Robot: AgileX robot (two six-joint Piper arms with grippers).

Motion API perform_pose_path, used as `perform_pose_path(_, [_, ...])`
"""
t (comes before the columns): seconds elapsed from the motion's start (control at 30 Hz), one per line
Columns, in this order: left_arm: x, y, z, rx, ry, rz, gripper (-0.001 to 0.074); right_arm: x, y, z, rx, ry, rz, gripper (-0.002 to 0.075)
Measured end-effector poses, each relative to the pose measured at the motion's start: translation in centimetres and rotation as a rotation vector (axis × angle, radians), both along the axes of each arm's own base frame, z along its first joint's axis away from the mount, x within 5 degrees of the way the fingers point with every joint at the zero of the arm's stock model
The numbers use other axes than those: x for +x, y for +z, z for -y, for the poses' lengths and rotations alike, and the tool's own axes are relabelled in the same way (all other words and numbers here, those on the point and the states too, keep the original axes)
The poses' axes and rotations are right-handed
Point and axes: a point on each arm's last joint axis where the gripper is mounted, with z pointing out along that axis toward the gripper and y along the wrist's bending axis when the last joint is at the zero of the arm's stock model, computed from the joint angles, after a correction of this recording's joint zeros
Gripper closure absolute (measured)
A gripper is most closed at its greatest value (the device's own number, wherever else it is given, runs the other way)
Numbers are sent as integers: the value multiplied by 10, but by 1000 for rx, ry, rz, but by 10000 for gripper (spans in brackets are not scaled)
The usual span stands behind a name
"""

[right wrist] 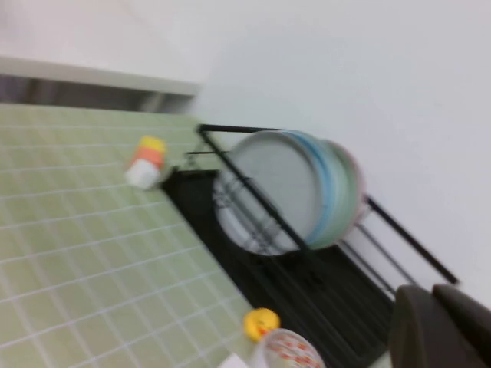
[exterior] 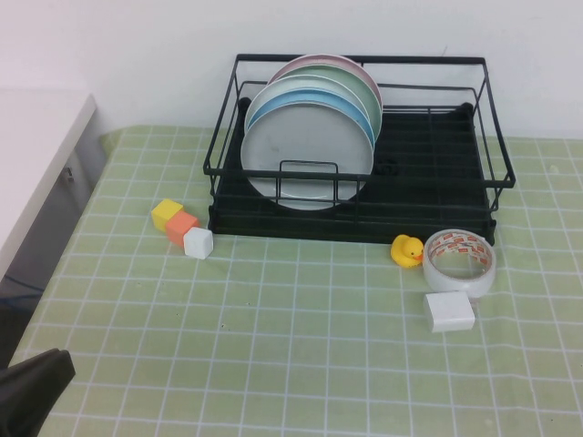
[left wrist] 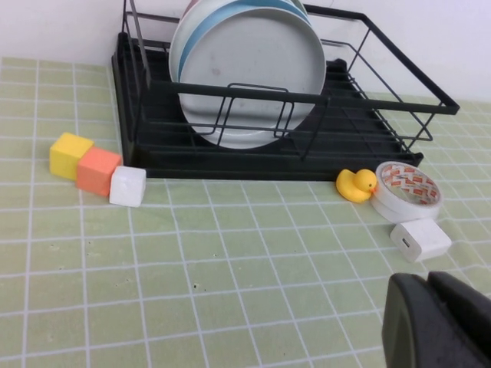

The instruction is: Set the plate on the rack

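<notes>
The light grey plate [exterior: 305, 155] stands upright on edge in the left part of the black wire rack [exterior: 428, 155], in front of a light blue plate [exterior: 271, 103], a pale green one [exterior: 367, 91] and a pink one. In the left wrist view the plate [left wrist: 253, 73] and rack [left wrist: 360, 130] lie far ahead of my left gripper [left wrist: 430, 282], which is shut and empty, high over the tablecloth near the front left. My right gripper [right wrist: 433, 291] is shut and empty too, off to the rack's [right wrist: 322, 284] right side, with the plate [right wrist: 265, 192] in sight.
Yellow [exterior: 167, 213], orange [exterior: 181, 227] and white [exterior: 198, 242] cubes sit left of the rack's front. A rubber duck [exterior: 407, 249], a tape roll [exterior: 460, 260] and a white charger block [exterior: 449, 311] lie at its front right. A white counter [exterior: 36, 155] borders the left.
</notes>
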Motion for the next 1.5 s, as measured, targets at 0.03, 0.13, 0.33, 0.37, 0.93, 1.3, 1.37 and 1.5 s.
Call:
perform_pose_path(0.03, [0,0,0,0,-2,-2,736,-6,-6,4,11,-20,16,718])
perform_pose_path(0.13, [0,0,0,1,-5,-4,736,-16,-25,11,58,-71,42,718])
perform_pose_path(0.33, [-2,-2,2,1,-23,-21,736,3,-69,15,199,-231,-106,718])
perform_pose_path(0.37, [-2,-2,2,2,-27,-25,736,6,-76,17,204,-279,-128,718])
perform_pose_path(0.93, [-6,-7,6,11,-90,-84,736,27,-151,37,331,-756,-220,718])
perform_pose_path(1.3, [-9,-9,8,17,-120,-111,736,25,-151,46,364,-861,-219,718])
perform_pose_path(1.37, [-9,-9,8,17,-122,-113,736,25,-151,46,359,-863,-220,718])
perform_pose_path(1.5, [-10,-9,9,18,-128,-119,736,25,-152,46,327,-859,-215,718])
